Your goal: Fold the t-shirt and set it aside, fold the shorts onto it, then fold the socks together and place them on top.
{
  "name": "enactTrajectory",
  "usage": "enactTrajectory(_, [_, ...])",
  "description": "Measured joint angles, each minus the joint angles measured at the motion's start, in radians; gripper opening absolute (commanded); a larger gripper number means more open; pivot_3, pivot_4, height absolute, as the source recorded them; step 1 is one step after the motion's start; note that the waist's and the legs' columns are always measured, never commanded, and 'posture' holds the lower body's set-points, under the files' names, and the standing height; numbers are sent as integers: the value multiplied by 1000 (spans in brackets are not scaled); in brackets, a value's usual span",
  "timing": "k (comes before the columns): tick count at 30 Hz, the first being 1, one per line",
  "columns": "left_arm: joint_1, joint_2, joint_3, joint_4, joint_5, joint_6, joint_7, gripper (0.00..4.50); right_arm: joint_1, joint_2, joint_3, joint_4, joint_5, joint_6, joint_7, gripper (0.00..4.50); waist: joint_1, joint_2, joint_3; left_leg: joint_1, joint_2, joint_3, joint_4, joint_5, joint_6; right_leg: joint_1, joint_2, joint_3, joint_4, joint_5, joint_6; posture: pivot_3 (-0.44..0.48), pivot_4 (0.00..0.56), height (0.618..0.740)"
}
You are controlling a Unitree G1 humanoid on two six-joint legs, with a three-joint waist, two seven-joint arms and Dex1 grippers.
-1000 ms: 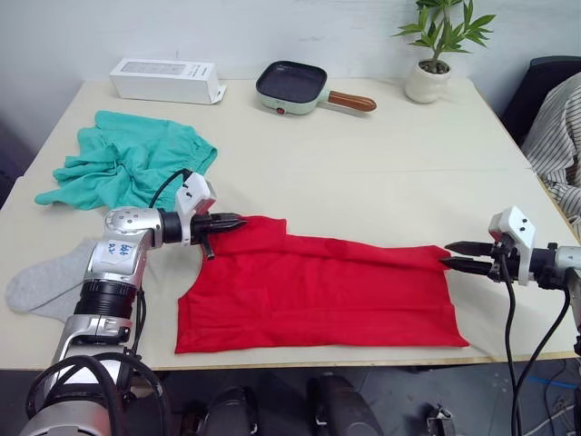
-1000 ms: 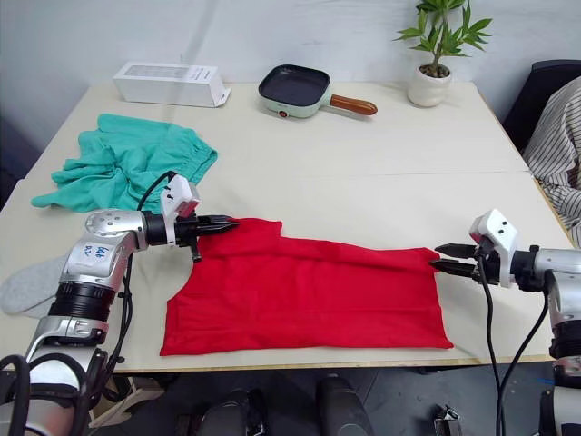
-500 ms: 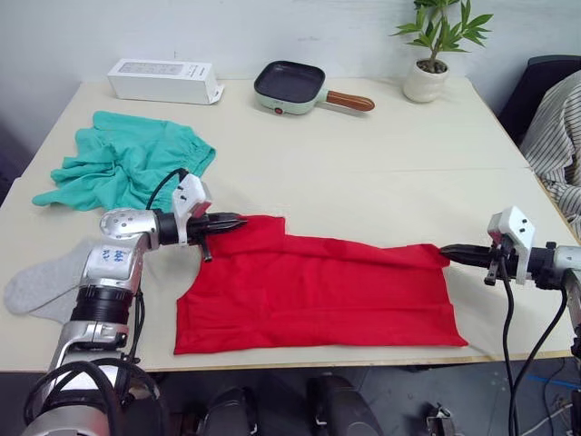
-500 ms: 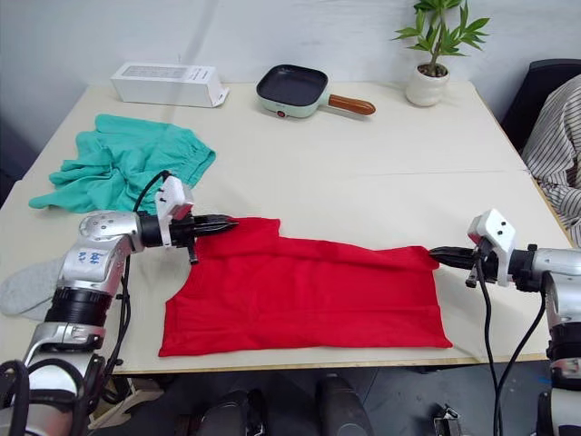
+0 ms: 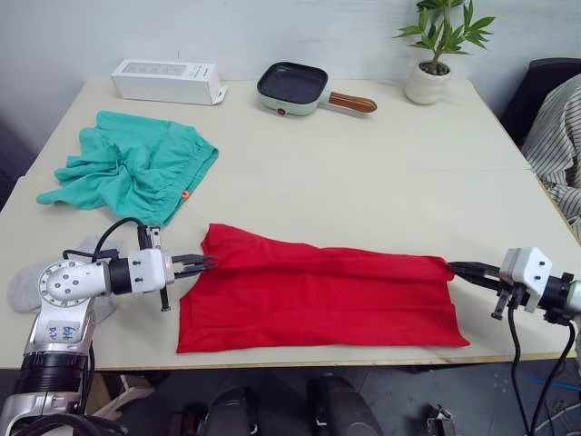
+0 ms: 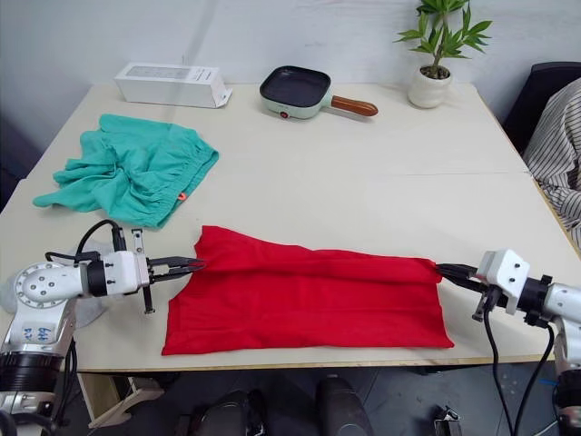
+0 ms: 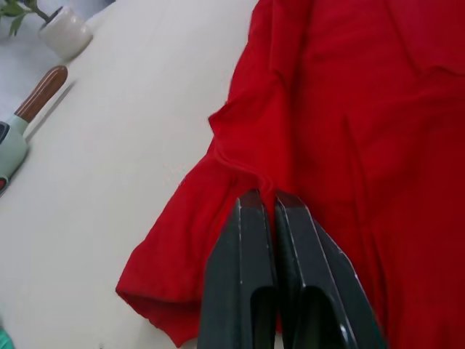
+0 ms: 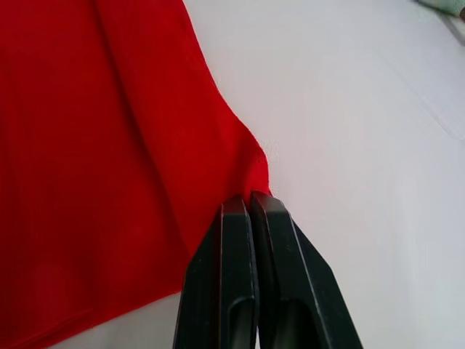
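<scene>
My jaws are pinched tight on the red t-shirt (image 5: 318,295): my left gripper (image 5: 207,263) holds its left edge, my right gripper (image 5: 454,267) its right corner. The shirt lies flat near the table's (image 5: 381,173) front edge. The teal shorts (image 5: 132,168) sit behind on the left.

Red t-shirt (image 5: 318,295) folded flat; teal shorts (image 5: 132,168) crumpled; grey socks (image 5: 27,283) beside

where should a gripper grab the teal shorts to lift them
Judging by how they lie, grip the shorts at the gathered waistband by the small orange tag. That edge faces the red t-shirt, bunches thicker than the flat legs, and is nearest the left gripper, so come in low from that near side.
</scene>
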Motion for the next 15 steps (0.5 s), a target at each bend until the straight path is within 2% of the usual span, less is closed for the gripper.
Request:
enactTrajectory(7, [56,17,-35,38,120,-203,76,0,34,48,26,42,-57,-190,-56,59,-2,0,0,0,1,0,-1,0,0,0,0,0,-1,0,0,0,150,740])
enactTrajectory(14, [83,39,-67,46,134,-217,114,0,99,40,26,41,-61,-248,-85,59,-2,0,0,1,1,0,-2,-1,1,0,-1,0,-1,0,-1,0,150,740])
enactTrajectory(15, [98,41,-75,38,116,-197,113,467,111,36,26,40,-59,-246,-86,0,-4,0,0,1,1,0,-2,-1,1,0,-1,0,-1,0,-1,0,150,740])
